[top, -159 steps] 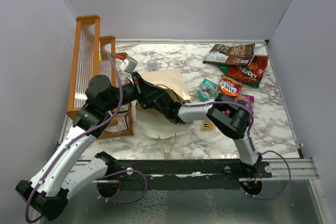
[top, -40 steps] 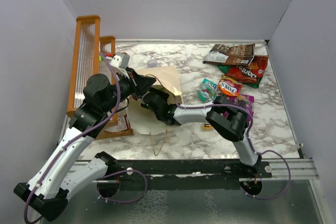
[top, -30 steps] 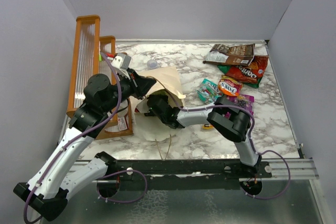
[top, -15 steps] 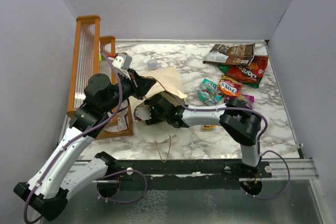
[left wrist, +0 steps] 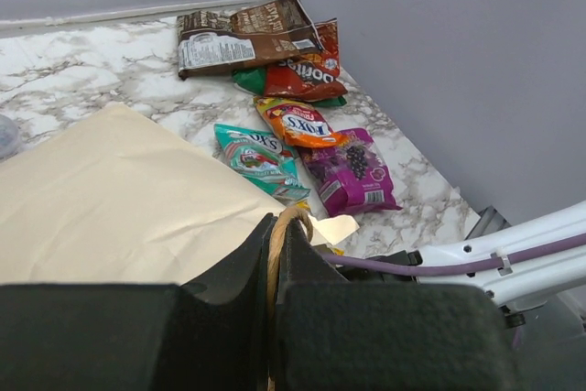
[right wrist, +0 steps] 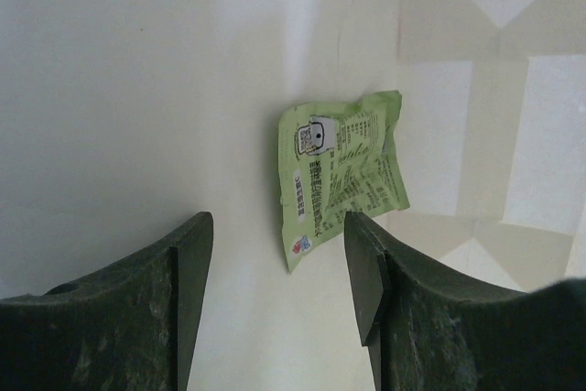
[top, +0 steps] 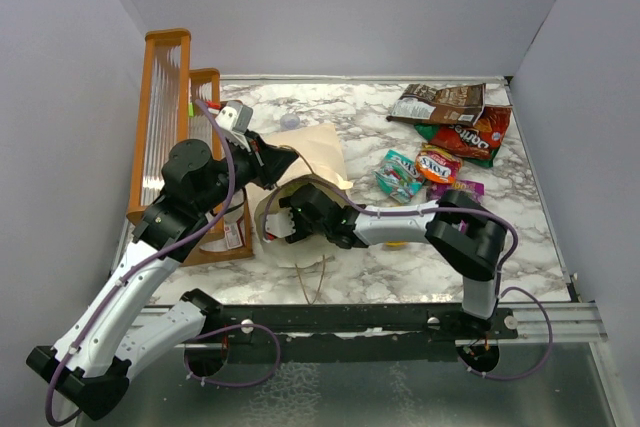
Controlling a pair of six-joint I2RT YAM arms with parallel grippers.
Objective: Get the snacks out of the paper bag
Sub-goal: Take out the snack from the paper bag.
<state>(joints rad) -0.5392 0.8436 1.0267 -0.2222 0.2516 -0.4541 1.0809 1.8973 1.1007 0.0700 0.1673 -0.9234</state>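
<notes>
The cream paper bag (top: 318,154) lies on its side, mouth toward the arms. My left gripper (top: 272,161) is shut on the bag's tan loop handle (left wrist: 277,243) and holds the mouth up. My right gripper (top: 281,219) is inside the mouth, open. Its fingers (right wrist: 194,254) stand either side of the near end of a green packet (right wrist: 343,171), which lies on the bag's inner wall (right wrist: 137,89). Other snacks lie on the table to the right: a brown chip bag (top: 440,102), an orange-red chip bag (top: 472,133), a teal-pink packet (top: 396,172), an orange packet (top: 438,161) and a purple pouch (top: 462,188).
An orange-framed wooden rack (top: 165,117) stands along the left wall, close to my left arm. A small clear cup (top: 290,122) sits behind the bag. The bag's second handle (top: 318,282) trails on the marble near the front rail. Grey walls close in on three sides.
My right gripper has slid a little toward the front rail, and its elbow has swung out to the right. The left gripper keeps its hold on the handle.
</notes>
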